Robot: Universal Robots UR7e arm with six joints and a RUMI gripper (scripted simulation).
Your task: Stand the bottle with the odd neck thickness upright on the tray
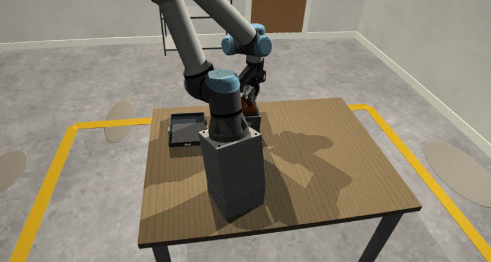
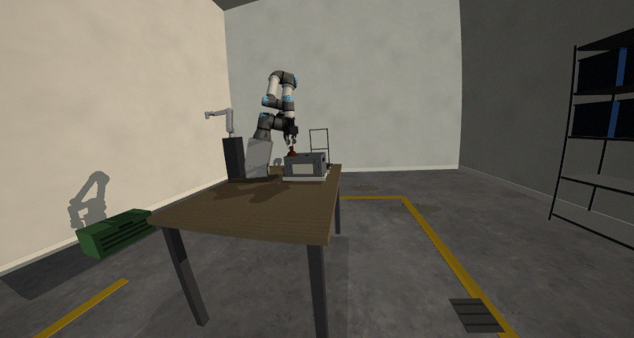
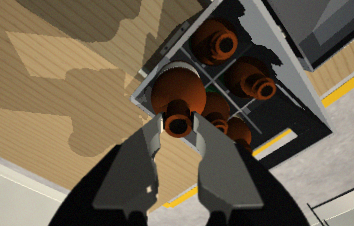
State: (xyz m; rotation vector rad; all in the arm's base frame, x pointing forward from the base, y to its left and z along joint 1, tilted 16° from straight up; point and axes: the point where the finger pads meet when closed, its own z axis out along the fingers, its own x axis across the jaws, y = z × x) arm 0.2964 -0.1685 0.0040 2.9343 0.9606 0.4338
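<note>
My gripper (image 3: 178, 113) (image 1: 252, 94) (image 2: 291, 143) is shut on the neck of a brown bottle (image 3: 176, 89) (image 1: 249, 106) (image 2: 291, 152), just below its opening. That bottle stands upright, raised higher than the others, with its lower part still in a corner cell of the grey crate (image 3: 289, 70) (image 1: 256, 121) (image 2: 304, 167). Other brown bottles (image 3: 215, 42) (image 3: 250, 80) (image 3: 217, 113) stand in the neighbouring cells. The dark tray (image 1: 187, 127) (image 3: 327, 25) lies empty next to the crate, on the other side of the robot base in the top view.
The robot's grey pedestal (image 1: 233, 170) stands on the wooden table (image 1: 309, 177) in front of the crate and tray. A dark box (image 2: 234, 158) stands beside the pedestal. A thin wire frame (image 2: 318, 139) rises behind the crate. The table's far edge runs close behind the crate.
</note>
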